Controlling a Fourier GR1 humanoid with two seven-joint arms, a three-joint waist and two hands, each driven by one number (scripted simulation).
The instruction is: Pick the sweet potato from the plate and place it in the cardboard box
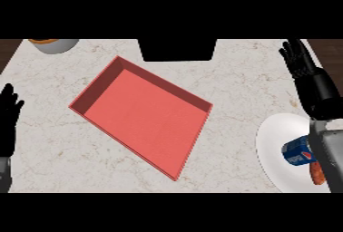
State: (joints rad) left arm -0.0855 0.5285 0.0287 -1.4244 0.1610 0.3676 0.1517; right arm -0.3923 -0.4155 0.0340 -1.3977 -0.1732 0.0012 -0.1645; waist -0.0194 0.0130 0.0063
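Head view, itemised from left edge to right.

Item one: our left hand, at the far left edge, fingers straight and upright, resting and holding nothing; it sits well apart from the plate.

Item two: a bowl at the top left, only partly in view.

Item three: the box, red-walled, open-topped, lying skewed on the marble counter, nothing inside it that we can see.

Item four: the white plate, at the lower right, partly cut off by the view's edge.

Item five: a blue can, lying on the plate just beside our right forearm.

Item six: the sweet potato, orange, on the plate below the can; only a sliver shows past the forearm. Its long axis appears to run up and down the view, though we cannot be sure.

Item seven: our right hand, at the upper right, fingers straight and slightly spread, holding nothing.

Governing relation, as we judge it: the sweet potato lies behind the right fingertips, toward the lower edge and under the forearm. The right hand is much the nearer, yet it must draw back before closing on it.
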